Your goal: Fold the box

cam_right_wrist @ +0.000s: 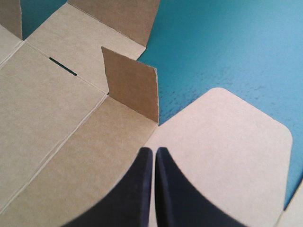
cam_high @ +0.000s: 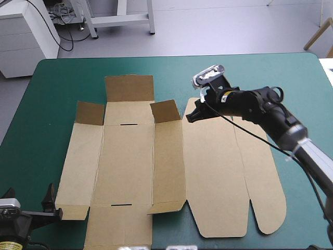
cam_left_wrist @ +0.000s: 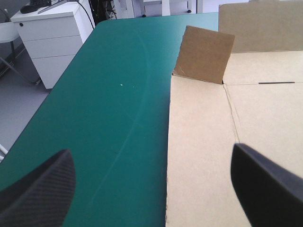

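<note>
The brown box (cam_high: 130,172) lies mostly flat on the teal-green cover, its small corner flaps and far flap standing up. My right gripper (cam_high: 193,115) hovers over the far part of the sheet, beside the raised right corner flap (cam_high: 165,111). In the right wrist view its black fingers (cam_right_wrist: 142,189) meet in a point, shut with nothing between them, the flap (cam_right_wrist: 132,85) just ahead. My left gripper (cam_high: 52,200) hovers at the table's near left corner, by the box's near left edge. Its fingers (cam_left_wrist: 38,189) stand wide apart, open, with the box (cam_left_wrist: 213,156) ahead.
The box's rounded lid panel (cam_high: 234,172) spreads to the right, under the right arm. Bare teal-green cover (cam_high: 52,88) lies to the left of and beyond the box. A white cabinet (cam_high: 26,36) stands off the far left corner.
</note>
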